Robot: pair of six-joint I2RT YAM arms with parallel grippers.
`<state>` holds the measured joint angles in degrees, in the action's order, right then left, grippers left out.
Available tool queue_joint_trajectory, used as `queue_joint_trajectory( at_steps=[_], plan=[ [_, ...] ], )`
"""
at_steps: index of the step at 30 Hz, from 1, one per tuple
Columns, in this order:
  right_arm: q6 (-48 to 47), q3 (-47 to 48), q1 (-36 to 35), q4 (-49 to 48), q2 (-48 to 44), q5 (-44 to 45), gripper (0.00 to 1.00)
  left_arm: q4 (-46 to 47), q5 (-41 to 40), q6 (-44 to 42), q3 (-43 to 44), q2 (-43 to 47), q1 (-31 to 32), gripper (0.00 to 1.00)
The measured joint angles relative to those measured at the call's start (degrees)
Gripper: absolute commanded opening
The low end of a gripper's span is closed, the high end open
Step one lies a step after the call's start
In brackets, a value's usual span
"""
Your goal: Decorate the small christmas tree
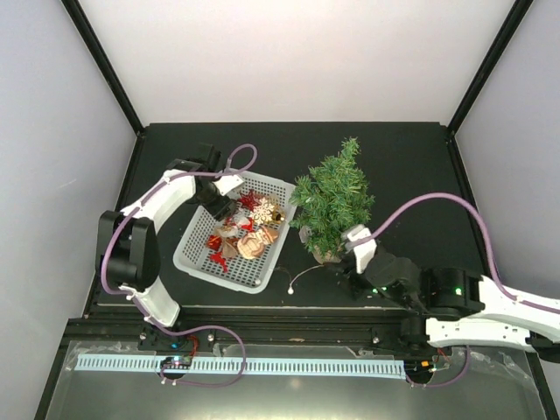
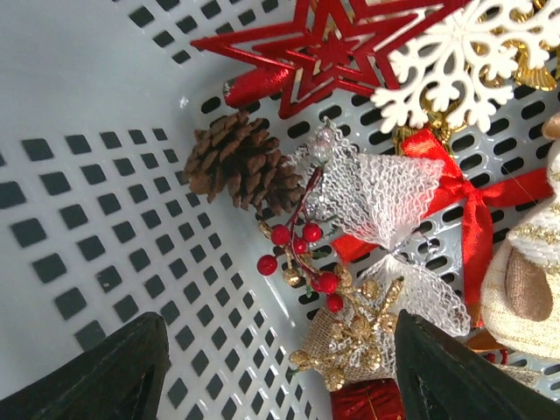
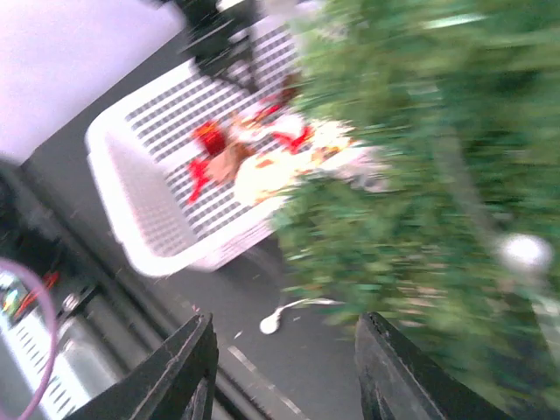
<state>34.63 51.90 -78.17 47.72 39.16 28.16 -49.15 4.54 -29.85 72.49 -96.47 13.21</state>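
on the left, the left claw (image 1: 216,206) is reaching down into the far end of the white basket (image 1: 194,254), which is sitting on the black surface (image 1: 411,157). in the left wrist view its two dark fingers (image 2: 114,376) are standing well apart, open, gripping nothing, and hovering over the ornaments. a brown pine cone (image 2: 241,162) is lying against the basket's mesh wall. just right of it a sprig of red berries (image 2: 302,254) is resting beside a silver mesh ribbon (image 2: 376,197). a red star (image 2: 324,44) and a white snowflake (image 2: 464,61) are lying further along, with a red bow (image 2: 468,201) near them.

a thin white cord (image 1: 302,276) is lying on the surface just off the basket's near right corner.

right of the basket, the small christmas tree (image 1: 337,197) is standing on the surface, its branches reaching the basket's right rim. the right claw (image 1: 337,262) is hovering well up at the near side of the tree; whether it is touching the tree i cannot tell. the right wrist view is blurring, yet its fingers (image 3: 188,367) are showing apart, open and gripping nothing.
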Motion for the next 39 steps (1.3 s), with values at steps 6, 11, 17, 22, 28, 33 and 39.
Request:
queue_joint_trajectory(
  at_steps=[6, 11, 17, 22, 28, 33, 39],
  plan=[
    [-7.54, 1.57, -5.18, -4.68, 7.04, -8.55, 0.45, -0.20, -0.33, -0.15, 2.47, -0.72, -2.47, 0.72],
    [-10.32, 3.67, -7.26, -6.58, 11.37, -11.21, 0.47, -0.33, -0.24, -0.15, 3.34, -0.63, -2.82, 0.72],
    [-10.93, 5.03, -8.37, -8.57, 20.35, -11.41, 0.53, -1.01, 2.75, -0.11, 3.50, 1.66, -2.82, 0.77],
    [-10.71, 5.07, -8.59, -9.70, 27.71, -8.66, 0.56, -2.05, 6.73, 0.00, 3.58, 10.34, -2.80, 0.80],
    [-10.14, 5.07, -8.52, -12.02, 34.88, -2.21, 0.55, -3.67, 11.89, 0.44, 4.20, 20.35, -2.78, 0.83],
    [-10.08, 3.65, -6.49, -15.76, 41.24, -1.11, 0.54, -5.16, 16.98, 1.79, 4.20, 29.59, -2.27, 0.85],
    [-10.23, 1.77, -2.56, -19.91, 45.46, -1.42, 0.52, -7.02, 20.87, 3.37, 4.26, 35.85, -1.36, 0.85]
  ],
)
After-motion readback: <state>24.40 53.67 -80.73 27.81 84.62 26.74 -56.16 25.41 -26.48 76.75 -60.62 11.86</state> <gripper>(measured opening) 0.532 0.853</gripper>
